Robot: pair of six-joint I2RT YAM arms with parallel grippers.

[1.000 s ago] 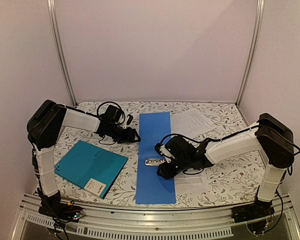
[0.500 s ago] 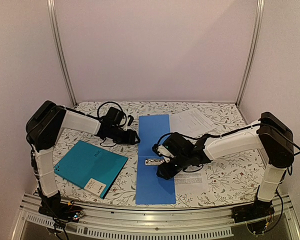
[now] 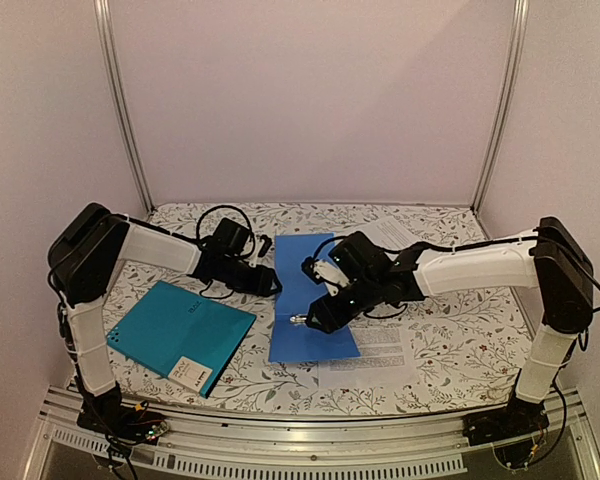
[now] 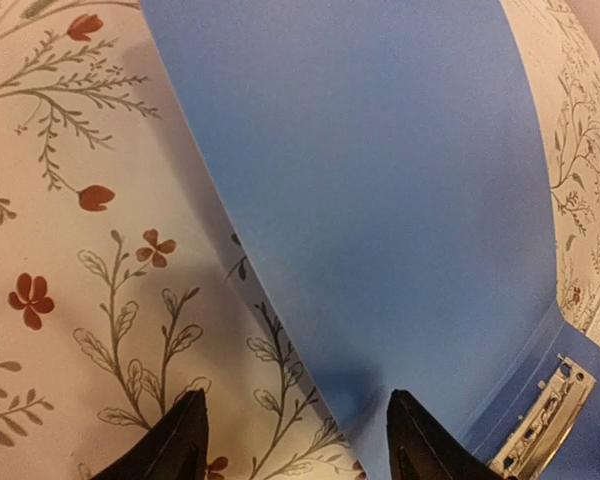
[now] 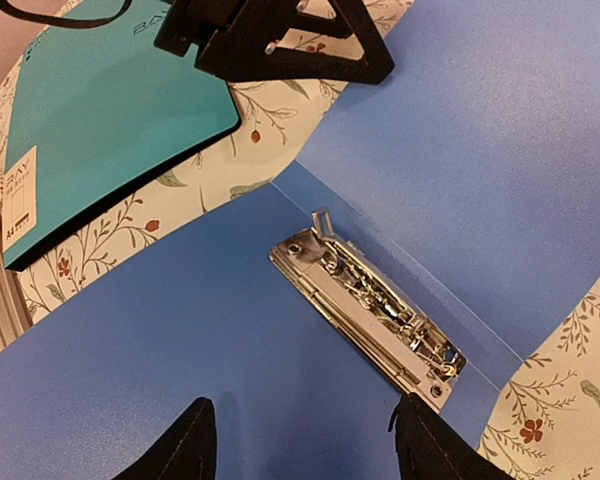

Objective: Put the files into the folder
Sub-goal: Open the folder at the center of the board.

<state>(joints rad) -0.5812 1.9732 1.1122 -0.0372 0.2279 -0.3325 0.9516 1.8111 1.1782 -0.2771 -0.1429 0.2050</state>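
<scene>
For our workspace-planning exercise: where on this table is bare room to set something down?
Bare table: the right side, beyond the front sheet; the front, between teal folder and blue folder. Crowded: the centre, where the left gripper and right gripper work at the blue folder.

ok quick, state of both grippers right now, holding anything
Left gripper: open, holding nothing, at the edge of the blue folder.
Right gripper: open, holding nothing, above the folder's metal clip.
</scene>
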